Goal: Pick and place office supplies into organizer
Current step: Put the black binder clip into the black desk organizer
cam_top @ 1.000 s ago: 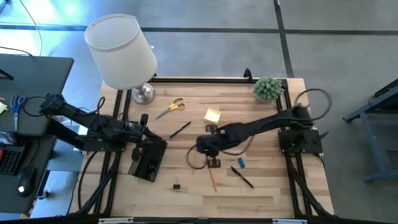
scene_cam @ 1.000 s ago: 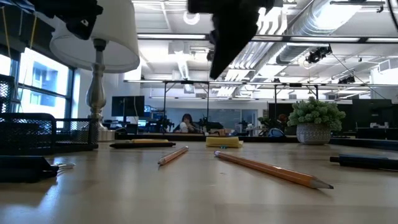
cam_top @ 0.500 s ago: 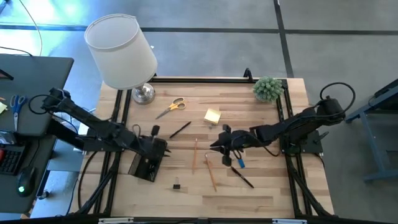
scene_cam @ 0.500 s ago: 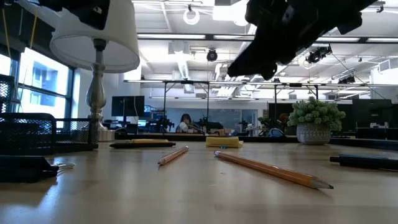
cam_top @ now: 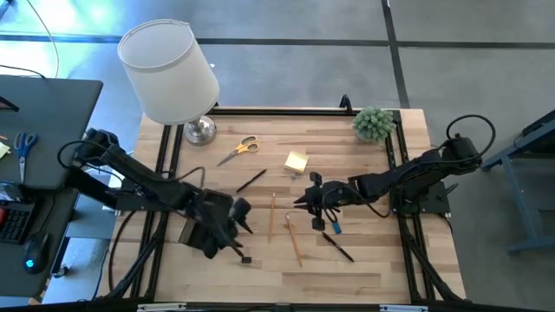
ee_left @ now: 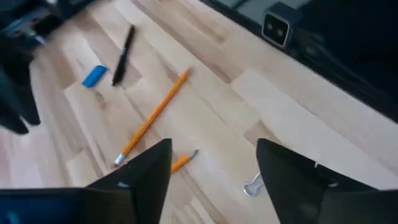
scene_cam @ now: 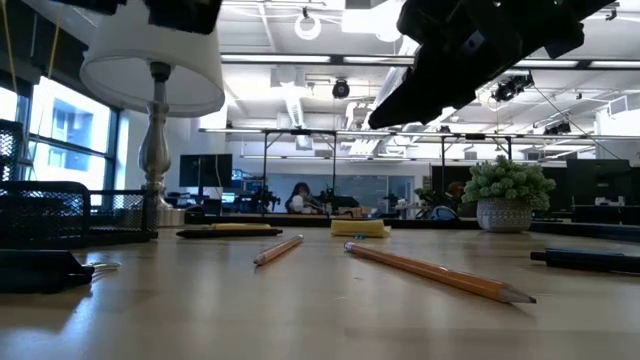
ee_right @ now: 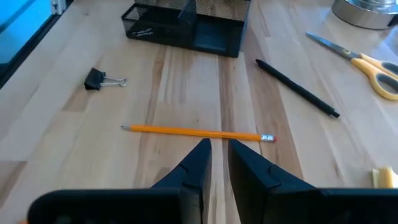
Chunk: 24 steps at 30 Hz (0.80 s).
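Observation:
The black organizer (cam_top: pixel 198 232) sits at the table's left, partly under my left arm. My left gripper (cam_top: pixel 242 227) hangs open just right of it, above the tiny black clip (cam_top: pixel 246 258); the clip's wire (ee_left: pixel 252 185) and a pencil end show between its fingers. Two wooden pencils (cam_top: pixel 271 215) (cam_top: pixel 295 242) lie mid-table. My right gripper (cam_top: pixel 305 202) hovers shut to their right, with nothing in it, and points at one pencil (ee_right: pixel 199 132). The yellow scissors (cam_top: pixel 238 148), sticky pad (cam_top: pixel 297 161), two black pens (cam_top: pixel 251 180) (cam_top: pixel 338 248) and the blue piece (cam_top: pixel 336 227) all lie flat.
A white-shaded lamp (cam_top: pixel 171 71) stands at the far left corner and a small green plant (cam_top: pixel 374 123) at the far right. Black frame rails run along the table's edges. A desk with a mouse and blue scissors (cam_top: pixel 23 144) stands left of the table.
My left gripper has swung from over the organizer's far end toward the near edge and right, to above the black clip, and has opened. My right gripper turned almost in place, uncovering the second pencil, then held still.

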Each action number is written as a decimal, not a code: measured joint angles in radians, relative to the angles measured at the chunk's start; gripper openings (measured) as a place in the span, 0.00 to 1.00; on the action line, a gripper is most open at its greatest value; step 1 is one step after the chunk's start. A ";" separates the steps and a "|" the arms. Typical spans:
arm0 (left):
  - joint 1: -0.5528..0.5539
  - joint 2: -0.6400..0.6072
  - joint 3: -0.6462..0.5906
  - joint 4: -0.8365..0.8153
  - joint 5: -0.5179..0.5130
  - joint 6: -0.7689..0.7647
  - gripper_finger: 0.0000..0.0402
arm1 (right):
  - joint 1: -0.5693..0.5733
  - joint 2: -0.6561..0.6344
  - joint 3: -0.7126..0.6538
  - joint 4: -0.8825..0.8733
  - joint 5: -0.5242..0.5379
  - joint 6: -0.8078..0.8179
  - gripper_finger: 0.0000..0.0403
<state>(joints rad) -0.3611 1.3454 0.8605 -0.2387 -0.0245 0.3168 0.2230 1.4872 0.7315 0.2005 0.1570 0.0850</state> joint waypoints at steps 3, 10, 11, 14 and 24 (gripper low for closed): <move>0.001 0.079 0.099 -0.119 0.026 0.055 0.58 | 0.000 0.000 0.000 0.006 0.000 -0.012 0.12; -0.014 0.256 0.238 -0.373 0.055 0.178 0.54 | 0.009 0.001 0.000 0.002 -0.020 -0.007 0.14; -0.024 0.274 0.247 -0.381 0.054 0.207 0.54 | 0.015 0.001 0.000 -0.002 -0.022 -0.007 0.14; -0.064 0.326 0.271 -0.394 0.036 0.300 0.53 | 0.029 0.001 0.000 -0.012 -0.009 -0.013 0.13; -0.146 0.460 0.370 -0.417 -0.047 0.483 0.53 | 0.042 0.002 0.000 -0.036 -0.008 -0.015 0.11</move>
<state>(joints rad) -0.5068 1.8054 1.2302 -0.6557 -0.0719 0.8000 0.2646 1.4887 0.7315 0.1648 0.1487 0.0696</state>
